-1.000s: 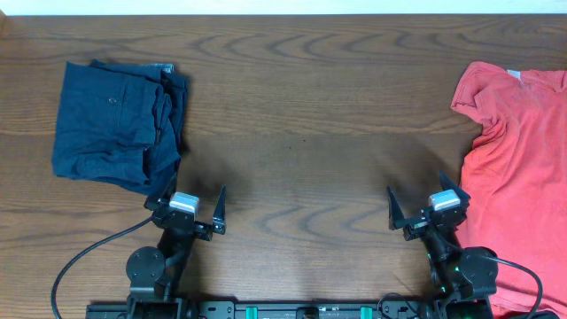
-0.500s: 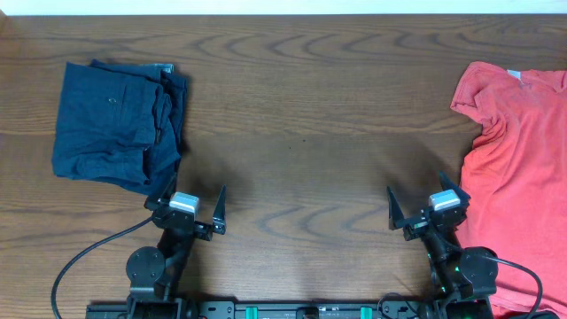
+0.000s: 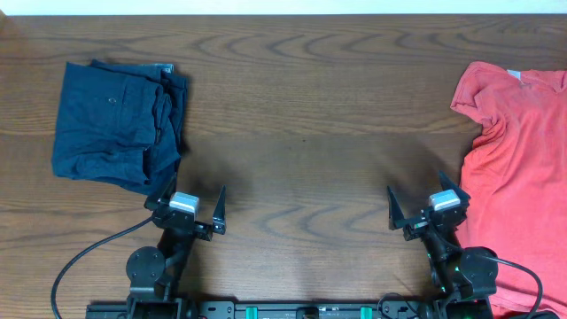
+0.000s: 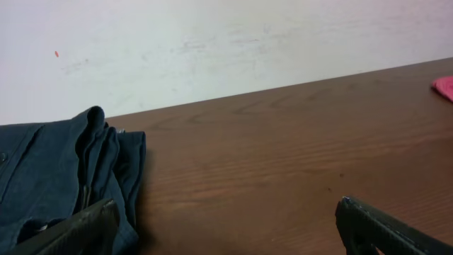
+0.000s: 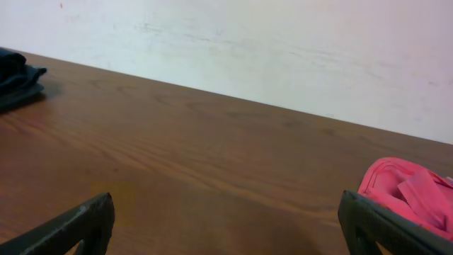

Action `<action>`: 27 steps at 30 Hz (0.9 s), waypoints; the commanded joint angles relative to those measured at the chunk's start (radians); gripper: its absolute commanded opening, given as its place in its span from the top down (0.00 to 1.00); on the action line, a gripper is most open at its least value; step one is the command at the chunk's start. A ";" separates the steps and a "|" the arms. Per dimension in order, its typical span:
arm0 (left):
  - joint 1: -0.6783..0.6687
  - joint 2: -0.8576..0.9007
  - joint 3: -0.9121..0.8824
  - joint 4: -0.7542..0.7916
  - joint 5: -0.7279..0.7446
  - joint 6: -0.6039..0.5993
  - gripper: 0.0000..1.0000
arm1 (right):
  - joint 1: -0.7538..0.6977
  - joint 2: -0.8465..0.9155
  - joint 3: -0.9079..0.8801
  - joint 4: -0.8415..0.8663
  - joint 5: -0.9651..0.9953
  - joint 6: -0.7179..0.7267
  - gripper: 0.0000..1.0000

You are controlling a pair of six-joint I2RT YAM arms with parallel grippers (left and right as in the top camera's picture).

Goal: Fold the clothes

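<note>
Seen from overhead, my left hand (image 3: 190, 193) and my right hand (image 3: 423, 199) sit low at the near edge of the brown wood-grain worktop (image 3: 301, 106). Each has its two fingers spread wide with nothing between them.

A dark navy cloth garment (image 3: 115, 124) lies at the far left, doubled over into a rough rectangle with rumpled layers along its right side. My left hand is just beside its near corner. Whether a fingertip touches the cloth I cannot tell.

A coral-red short-sleeved T-shirt (image 3: 518, 168) lies flat and open at the right edge, with its collar away from me and one sleeve pointing toward the middle. Part of it runs out of view. My right hand is just beside its inner edge.

I judge the navy piece already folded, if loosely, and the shirt not yet begun, since no fold shows in it. I see no other garment.

In the left wrist view, the stacked navy layers rise at the left, close behind my left finger. Smooth wood with dark grain runs from there to a scrap of red at the far right. Behind it stands a plain whitish wall (image 4: 212, 42), scuffed with faint marks.

In the right wrist view, my dark fingers (image 5: 71, 227) show in the two bottom corners, wide apart and holding nothing. A bunched edge of the red shirt sits near the right one, and the navy cloth shows small at the far left. The same pale wall closes the room behind the worktop's far edge.
</note>
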 commanded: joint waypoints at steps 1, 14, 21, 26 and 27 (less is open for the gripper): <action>-0.005 -0.006 -0.012 -0.044 0.010 0.007 0.02 | -0.006 -0.006 -0.004 0.001 -0.005 -0.010 0.01; -0.005 -0.006 -0.012 -0.002 0.034 0.006 0.02 | -0.005 -0.006 -0.004 0.011 -0.039 -0.010 0.01; -0.005 -0.006 0.010 0.004 0.260 -0.030 0.02 | -0.006 0.005 -0.003 0.026 -0.059 0.154 0.01; -0.005 0.025 0.160 -0.051 0.251 -0.051 0.02 | -0.006 0.014 0.090 0.047 -0.095 0.192 0.01; -0.005 0.046 0.206 -0.084 0.238 -0.051 0.02 | -0.006 0.024 0.125 0.028 -0.095 0.192 0.01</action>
